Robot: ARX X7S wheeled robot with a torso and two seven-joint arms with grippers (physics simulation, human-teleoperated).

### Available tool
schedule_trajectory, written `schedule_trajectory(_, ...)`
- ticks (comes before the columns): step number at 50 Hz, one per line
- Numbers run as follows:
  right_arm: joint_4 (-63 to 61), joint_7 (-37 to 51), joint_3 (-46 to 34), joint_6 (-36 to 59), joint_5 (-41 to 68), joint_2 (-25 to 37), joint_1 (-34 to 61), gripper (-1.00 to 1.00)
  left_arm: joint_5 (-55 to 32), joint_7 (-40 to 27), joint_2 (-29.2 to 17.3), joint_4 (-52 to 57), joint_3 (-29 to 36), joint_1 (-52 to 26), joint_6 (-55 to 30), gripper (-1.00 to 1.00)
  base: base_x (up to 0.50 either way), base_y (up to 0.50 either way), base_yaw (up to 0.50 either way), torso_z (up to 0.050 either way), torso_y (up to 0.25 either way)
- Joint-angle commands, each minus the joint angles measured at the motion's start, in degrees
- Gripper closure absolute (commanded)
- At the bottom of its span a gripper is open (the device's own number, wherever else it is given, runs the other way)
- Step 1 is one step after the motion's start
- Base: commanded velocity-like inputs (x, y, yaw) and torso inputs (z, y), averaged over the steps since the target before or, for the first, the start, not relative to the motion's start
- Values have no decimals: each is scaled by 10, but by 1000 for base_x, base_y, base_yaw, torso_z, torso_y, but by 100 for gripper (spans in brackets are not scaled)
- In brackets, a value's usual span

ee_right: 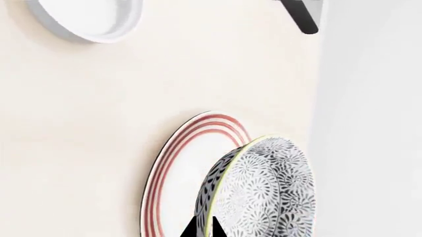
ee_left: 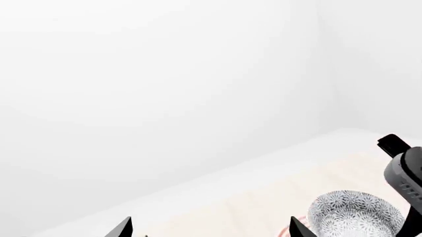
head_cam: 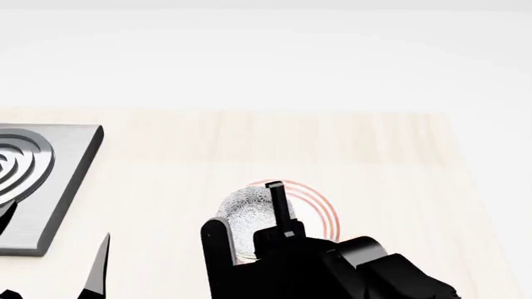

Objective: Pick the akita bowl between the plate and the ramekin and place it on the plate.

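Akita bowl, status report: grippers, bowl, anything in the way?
Right gripper shut on akita bowl, over the plate. Left gripper open, idle. Nothing in the way.

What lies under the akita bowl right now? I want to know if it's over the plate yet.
The plate lies under the akita bowl, red rings showing beside it. The right gripper grips the bowl's rim. Whether its foot touches the plate is hidden.

The head view looks forward and down over the table (head_cam: 374,143). The right wrist view sits close above the plate (ee_right: 178,173); the left wrist view faces mostly wall. All three share the akita bowl (head_cam: 249,215).
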Motion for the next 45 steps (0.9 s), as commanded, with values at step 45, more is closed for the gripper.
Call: schedule_trajectory(45, 381, 79, 44, -173, -11, -158, -12, 100, -3, 23, 8, -30, -17, 17, 46, -100, 0, 0, 0, 0, 0)
